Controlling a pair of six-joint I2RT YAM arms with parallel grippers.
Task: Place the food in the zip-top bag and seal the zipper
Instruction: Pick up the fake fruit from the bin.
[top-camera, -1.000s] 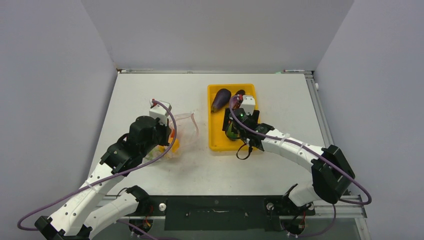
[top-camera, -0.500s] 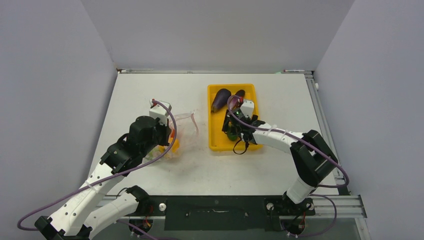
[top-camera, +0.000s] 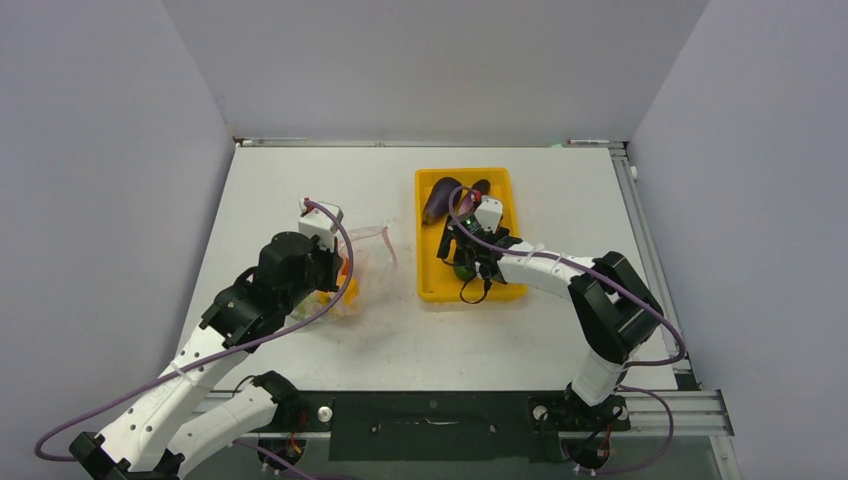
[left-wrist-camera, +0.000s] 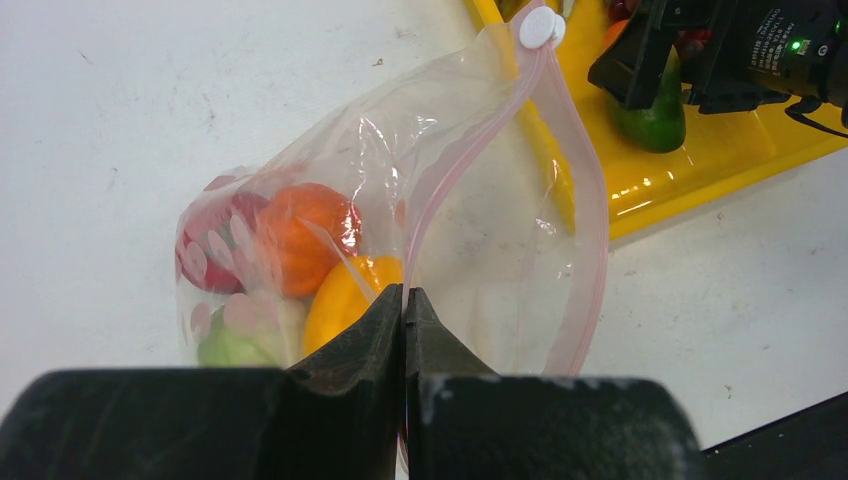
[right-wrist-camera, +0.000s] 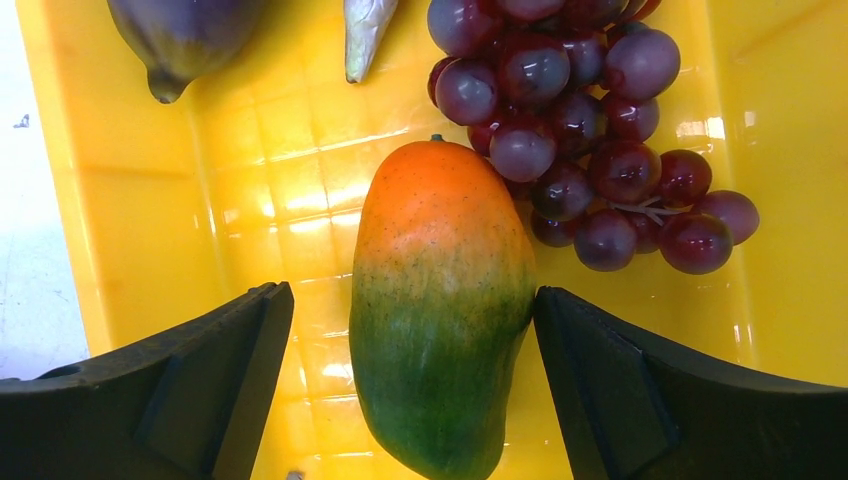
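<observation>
The right arm has folded its elbow in over the last second and lowered the right end effector (right-wrist-camera: 408, 292) toward the floor of the rigid yellow plastic tray (right-wrist-camera: 130, 200). Its fingers have also spread a touch wider. They now stand wide apart on either side of the orange-and-green toy mango (right-wrist-camera: 440, 310), clear of it on the left, with the right finger right up against it.

The mango lies lengthwise on the tray floor. The bunch of purple-red toy grapes (right-wrist-camera: 580, 130) rests against its upper right side, and the dark purple toy eggplant (right-wrist-camera: 180, 35) lies farther off in the far corner.

The left arm has not budged. The left end effector (left-wrist-camera: 405, 300) is pressed together on the pink zipper strip (left-wrist-camera: 470, 160), holding open the mouth of the clear dotted zip-top bag (left-wrist-camera: 470, 230). The bag lies on the white table (top-camera: 320, 180) just left of the tray.

Already inside the bag are a round orange piece (left-wrist-camera: 305, 235), a yellow pepper (left-wrist-camera: 345, 295), something green (left-wrist-camera: 230, 350) and something red (left-wrist-camera: 205, 240).

To my eye the mango is next to go. The fingers are lined up for the grab, and closing on it cleanly means not snagging the grapes. The eggplant and grapes remain after that, so sealing is some way off.
</observation>
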